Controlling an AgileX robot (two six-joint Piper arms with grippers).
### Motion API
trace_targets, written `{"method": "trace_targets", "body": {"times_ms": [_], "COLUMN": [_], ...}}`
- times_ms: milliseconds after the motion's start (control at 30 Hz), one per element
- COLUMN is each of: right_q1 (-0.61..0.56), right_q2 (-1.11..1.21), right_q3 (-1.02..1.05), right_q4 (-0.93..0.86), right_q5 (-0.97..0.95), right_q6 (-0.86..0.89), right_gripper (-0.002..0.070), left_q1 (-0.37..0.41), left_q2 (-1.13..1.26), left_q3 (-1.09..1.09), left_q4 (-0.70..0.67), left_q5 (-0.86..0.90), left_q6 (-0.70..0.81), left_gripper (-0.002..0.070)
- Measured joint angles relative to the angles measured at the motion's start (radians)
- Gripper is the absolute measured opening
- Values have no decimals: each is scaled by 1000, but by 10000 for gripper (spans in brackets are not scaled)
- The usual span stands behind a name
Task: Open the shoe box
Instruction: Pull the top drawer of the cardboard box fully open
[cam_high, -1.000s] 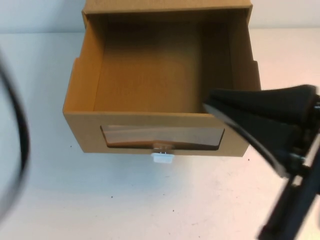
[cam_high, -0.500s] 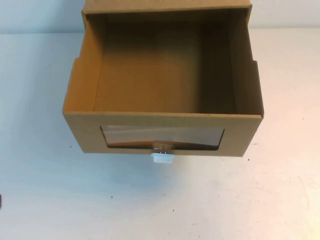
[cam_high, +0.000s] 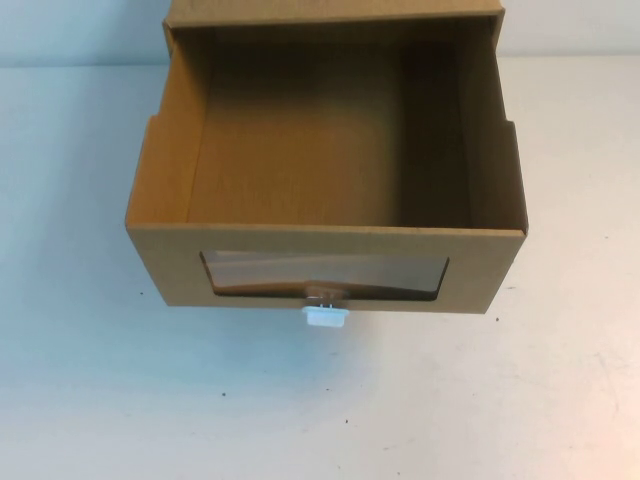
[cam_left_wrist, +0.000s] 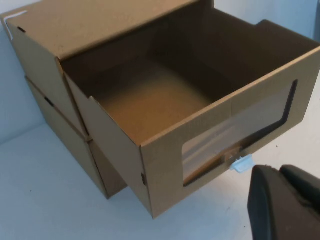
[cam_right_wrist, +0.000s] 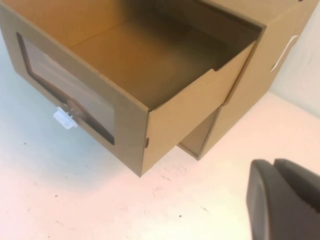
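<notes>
**Shoe box stands open, both tools clear of it**

The cardboard shoe box sits at the far middle of the white bench. Its drawer is slid out of the outer sleeve toward the robot's side, so the brown inner floor lies open to view. The drawer's front panel carries a clear window, and a small white pull tab juts from the panel's lower edge at the middle.

The left tool shows only in its own wrist view, as a dark shape over the bench off the drawer's left front corner. It is well away from the tab, and whether it is apart or together I cannot tell.

The right tool likewise shows only in its wrist view, over bare bench off the drawer's right front corner and well apart from the cardboard. It is closed together and grips nothing.
</notes>
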Motion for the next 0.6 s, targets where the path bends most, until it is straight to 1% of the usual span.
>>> {"method": "trace_targets", "body": {"times_ms": [500, 600], "right_q1": [0, 0], "right_q2": [-2, -2], "right_q3": [0, 0], "right_q4": [12, 12], "right_q5": [0, 0], "right_q6": [0, 0], "right_gripper": [-13, -13], "left_q1": [0, 0], "left_q2": [-1, -1], "left_q3": [0, 0], "left_q4": [0, 25], "left_q5": [-12, -12], "left_q6": [-7, 1], "left_gripper": [-5, -6]}}
